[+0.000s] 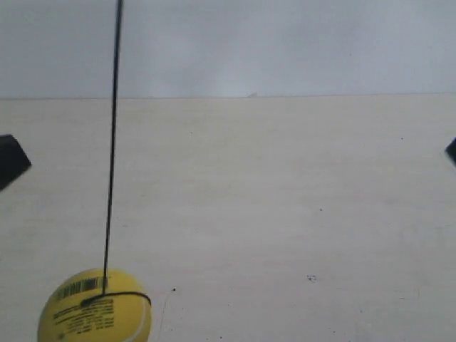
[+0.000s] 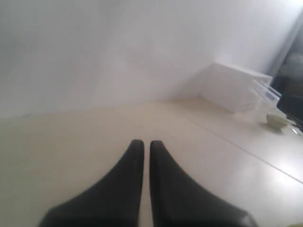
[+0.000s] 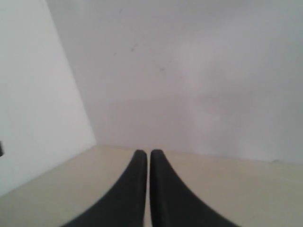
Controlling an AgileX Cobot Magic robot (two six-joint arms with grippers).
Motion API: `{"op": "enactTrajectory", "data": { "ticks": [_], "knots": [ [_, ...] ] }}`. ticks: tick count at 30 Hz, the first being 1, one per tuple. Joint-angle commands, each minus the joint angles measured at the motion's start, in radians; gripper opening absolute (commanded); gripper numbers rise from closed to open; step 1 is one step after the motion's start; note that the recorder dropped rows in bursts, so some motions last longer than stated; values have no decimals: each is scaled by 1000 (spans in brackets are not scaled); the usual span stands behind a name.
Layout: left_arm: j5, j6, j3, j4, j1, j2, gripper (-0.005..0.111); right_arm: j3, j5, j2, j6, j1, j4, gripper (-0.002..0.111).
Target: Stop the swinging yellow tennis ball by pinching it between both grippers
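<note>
Two black bits poke in over the table [image 1: 285, 214] in the exterior view: a blunt tip [image 1: 11, 161] at that view's left and a sliver [image 1: 452, 150] at its right. Both are well apart from the ball [image 1: 95, 308], with open tabletop between them. We cannot tell from that view which arm is which. Past the table's far edge rises a plain pale wall [image 1: 285, 43]. The left wrist view shows a white box [image 2: 234, 87] near a far corner of the tabletop. Just beside it lies a small pale thing [image 2: 277, 119], too blurred for us to name. In the right wrist view a white panel [image 3: 33, 104] meets the wall at a table corner.

We see a cream, matte tabletop flecked with a few dark specks. The left gripper [image 2: 142, 144] is matte black, its two curved wedges narrowing to rounded ends and pressed almost together, with a hairline gap and nothing between them. The right gripper [image 3: 143, 153] looks the same and is likewise closed on nothing.

Bright yellow and fuzzy, the ball carries a black barcode, small black print and a white curved seam. A thin black cord [image 1: 112, 142] loops around it and runs straight up out of the picture. It hangs toward the tabletop's near left corner as the exterior view frames it, cut off by that view's lower edge.
</note>
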State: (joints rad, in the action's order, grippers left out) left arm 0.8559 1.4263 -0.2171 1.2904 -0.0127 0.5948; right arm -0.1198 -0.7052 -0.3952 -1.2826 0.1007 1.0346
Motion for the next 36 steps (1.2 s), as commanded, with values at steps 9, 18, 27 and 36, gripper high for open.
{"op": "enactTrajectory", "data": {
  "ticks": [9,18,27,36],
  "knots": [
    [229,-259,43,30,-4,308,5,-8,-502,-500,262,2,121,0],
    [279,-398,43,-39,178,431,5,-8,-516,-604,301,2,165,0],
    [252,-438,43,-79,307,436,5,-8,-516,-604,288,2,243,0],
    [254,-437,43,-75,334,439,5,-8,-516,-604,261,2,311,0]
  ]
}}
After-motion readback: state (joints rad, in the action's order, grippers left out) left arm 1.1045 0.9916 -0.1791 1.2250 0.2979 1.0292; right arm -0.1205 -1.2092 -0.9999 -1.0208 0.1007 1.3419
